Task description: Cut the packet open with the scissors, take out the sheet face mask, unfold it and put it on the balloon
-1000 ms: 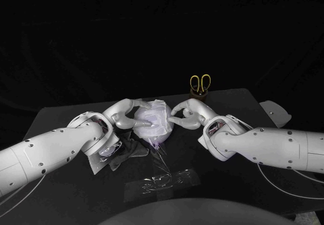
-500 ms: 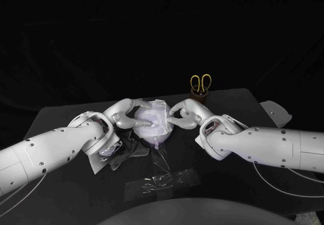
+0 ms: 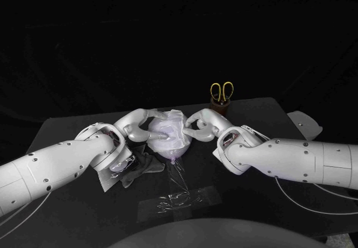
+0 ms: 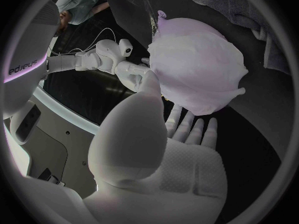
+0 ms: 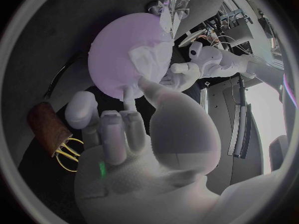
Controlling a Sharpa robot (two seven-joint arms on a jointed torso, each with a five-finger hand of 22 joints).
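A pale purple balloon stands at the table's middle with the white sheet mask draped over its top and front. My left hand grips the balloon's left side, thumb on the mask and fingers spread behind. From the other side my right hand pinches the mask's edge against the balloon with thumb and a finger. The yellow-handled scissors stand in a brown holder behind the right hand. The opened packet lies under my left forearm.
A clear plastic film lies flat on the black table near the front. A grey cloth lies in front of the balloon, to the left. A pale object sits at the table's right edge.
My right arm has edged a little to the left, toward the balloon, and its fingers have shifted slightly on the mask. The left hand and balloon stay put.
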